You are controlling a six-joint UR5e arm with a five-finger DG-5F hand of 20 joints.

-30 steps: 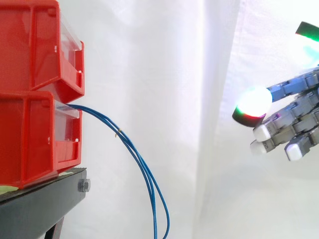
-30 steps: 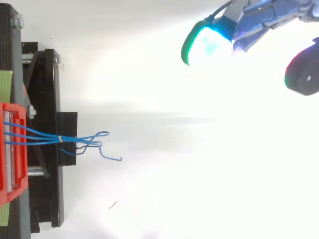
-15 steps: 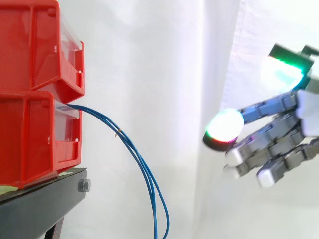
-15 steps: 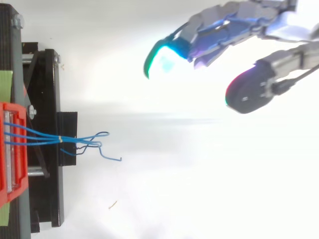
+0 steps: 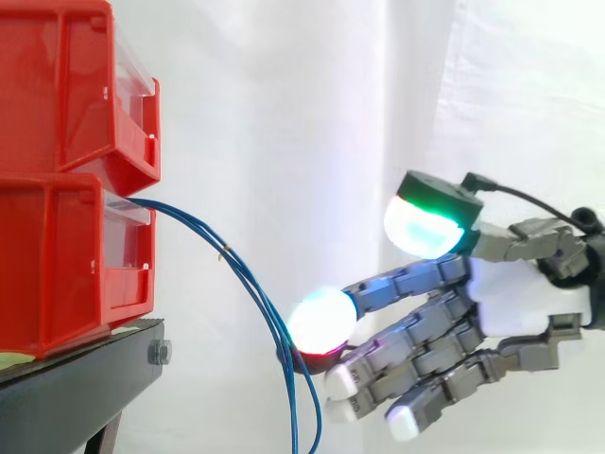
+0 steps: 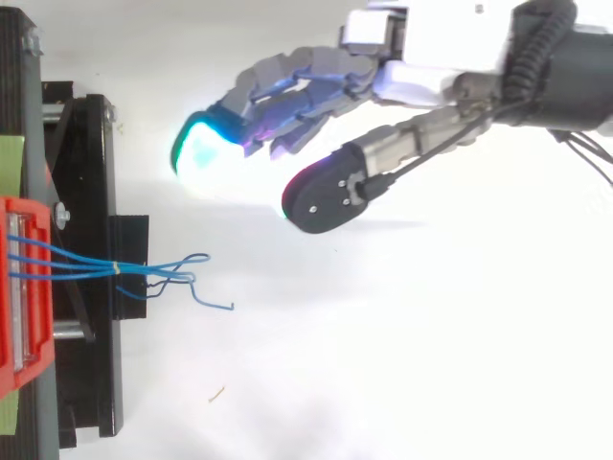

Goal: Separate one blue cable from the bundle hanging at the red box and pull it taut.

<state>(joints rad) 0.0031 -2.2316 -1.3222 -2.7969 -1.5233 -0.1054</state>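
While the lower ends of the blue cables (image 5: pixel 227 255) ran off the bottom edge of the side view, we could follow them from the front of the lower of two stacked red bins (image 5: pixel 66 255), arching out to the right and then hanging almost straight down. Their strands overlapped there, so we could not count them. The hand (image 5: pixel 515 303) reached in from the right with fingers spread and nearly straight, holding nothing. One glowing fingertip (image 5: pixel 321 320) sat level with the hanging cables, and from this side we could not tell whether it touched them. The black stand (image 5: pixel 76 388) was cut off at the bottom edge.

From above, we counted three blue cables (image 6: pixel 105 268) leaving the red bins (image 6: pixel 38 326), lying left to right, bound by a small tie (image 6: pixel 116 268), then ending in a tangled loop. The hand (image 6: pixel 450 38) hovered beside them, clearly apart, its spread fingers pointing toward the black stand (image 6: pixel 91 172).
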